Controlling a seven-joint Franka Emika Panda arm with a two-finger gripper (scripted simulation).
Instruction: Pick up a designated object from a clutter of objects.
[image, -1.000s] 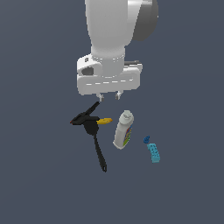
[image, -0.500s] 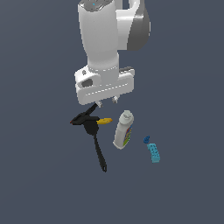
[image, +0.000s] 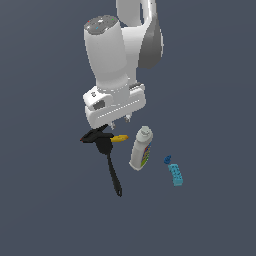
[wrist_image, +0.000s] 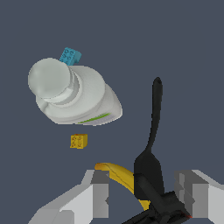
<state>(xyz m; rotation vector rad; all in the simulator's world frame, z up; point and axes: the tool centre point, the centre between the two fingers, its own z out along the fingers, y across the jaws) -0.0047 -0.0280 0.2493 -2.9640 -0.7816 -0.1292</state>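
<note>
One white arm hangs over a dark grey surface (image: 45, 210), its pincer (image: 120, 120) low above the pile; in the wrist view the pincer (wrist_image: 144, 197) stands spread, two grey fingers (wrist_image: 99, 192) apart with nothing between them pinched.

Counted in the exterior view: one black tool (image: 95, 136), one black spatula (image: 111, 165), one banana (image: 119, 138), one white bottle (image: 141, 149), one light-blue brick (image: 175, 174) and one tiny blue piece (image: 167, 159).

The black tool lies at mid-left of the exterior view, just under the pincer and touching the spatula's head. In the wrist view the tool (wrist_image: 164, 208) sits at the lower right of the frame, between the fingers, with a small red tip at its end; it overlaps the spatula (wrist_image: 151, 148) and banana (wrist_image: 120, 175).

The wrist view also shows one bottle (wrist_image: 87, 98), one blue brick (wrist_image: 70, 56) behind it, and one small yellow brick (wrist_image: 78, 141).

The bottle carries a multicoloured label, its writing too small to read.
</note>
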